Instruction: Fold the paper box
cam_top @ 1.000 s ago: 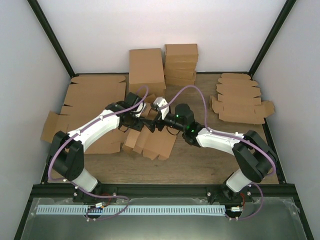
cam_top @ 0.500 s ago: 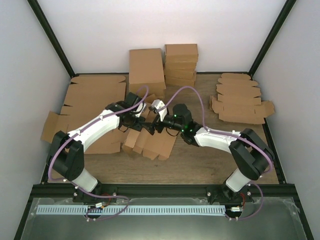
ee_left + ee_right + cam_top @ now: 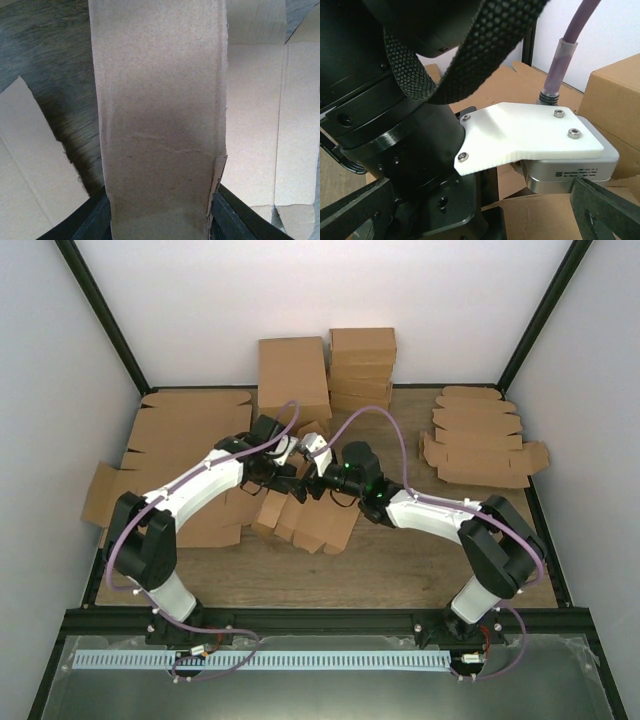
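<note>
The paper box (image 3: 308,522) is a brown creased cardboard piece lying mid-table, its flaps spreading toward the near side. My left gripper (image 3: 283,472) is at its far edge. In the left wrist view one upright panel of the paper box (image 3: 160,100) fills the gap between the dark fingers (image 3: 95,222), so the left gripper (image 3: 160,222) is shut on it. My right gripper (image 3: 312,483) stands wide open right beside the left wrist. Its fingers (image 3: 355,210) frame the left arm's camera mount (image 3: 530,130), with cardboard (image 3: 545,220) low between them.
Folded brown boxes are stacked at the back (image 3: 362,368), next to a larger box (image 3: 293,378). Large flat blanks (image 3: 185,445) cover the left side. A pile of small flat blanks (image 3: 480,440) lies at the right. Black frame posts stand at the corners.
The left arm has swung slightly farther back and right with the panel in its grip. The right gripper has barely moved, still beside the left wrist. The box has shifted a little.
</note>
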Robot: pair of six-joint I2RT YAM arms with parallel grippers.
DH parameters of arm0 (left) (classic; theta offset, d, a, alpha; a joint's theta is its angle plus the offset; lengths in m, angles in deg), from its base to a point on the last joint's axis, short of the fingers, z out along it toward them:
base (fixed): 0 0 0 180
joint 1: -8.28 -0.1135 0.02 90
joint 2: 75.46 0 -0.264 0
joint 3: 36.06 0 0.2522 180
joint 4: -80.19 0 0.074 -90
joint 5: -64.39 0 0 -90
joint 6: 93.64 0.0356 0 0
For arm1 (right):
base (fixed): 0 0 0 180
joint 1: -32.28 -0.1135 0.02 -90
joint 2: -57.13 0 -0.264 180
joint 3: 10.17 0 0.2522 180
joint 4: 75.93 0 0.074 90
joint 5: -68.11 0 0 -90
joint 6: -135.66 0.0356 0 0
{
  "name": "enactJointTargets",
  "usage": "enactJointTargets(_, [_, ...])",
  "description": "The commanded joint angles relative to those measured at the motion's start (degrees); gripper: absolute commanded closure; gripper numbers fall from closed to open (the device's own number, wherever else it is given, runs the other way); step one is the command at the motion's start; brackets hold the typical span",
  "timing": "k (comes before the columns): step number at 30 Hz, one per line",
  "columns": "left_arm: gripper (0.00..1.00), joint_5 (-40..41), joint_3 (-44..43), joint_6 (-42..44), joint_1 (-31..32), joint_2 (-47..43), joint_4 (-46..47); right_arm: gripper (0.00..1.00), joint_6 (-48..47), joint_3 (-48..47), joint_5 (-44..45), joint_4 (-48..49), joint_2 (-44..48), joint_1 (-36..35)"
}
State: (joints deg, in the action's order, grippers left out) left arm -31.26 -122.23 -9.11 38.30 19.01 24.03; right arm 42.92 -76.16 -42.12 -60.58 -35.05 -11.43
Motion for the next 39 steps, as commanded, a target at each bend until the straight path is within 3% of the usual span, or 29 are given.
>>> enactJointTargets(1, [0.54,-3.23,-1.83,0.93,0.21,0.68,1.57,0.0,-0.88,-1.37,1.79,-1.51,3.06,-0.44])
enactJointTargets(11, [0.54,-2.28,1.62,0.07,0.3,-2.1,1.91,0.0,-3.43,-1.42,6.22,-4.03,2.93,0.32])
enactJointTargets(16, [0.54,-1.5,2.34,0.37,0.29,-2.88,1.37,0.0,-3.41,-6.76,7.86,-6.43,-1.32,0.93])
enactJointTargets(31, [0.54,-0.98,3.1,0.75,0.28,-4.38,0.77,0.0,-3.03,-4.59,3.42,-3.72,0.4,0.94])
enactJointTargets(39, [0.54,2.0,10.28,-2.3,-2.55,-10.3,0.53,0.0,-5.53,-10.35,4.54,-8.23,-2.39,1.05])
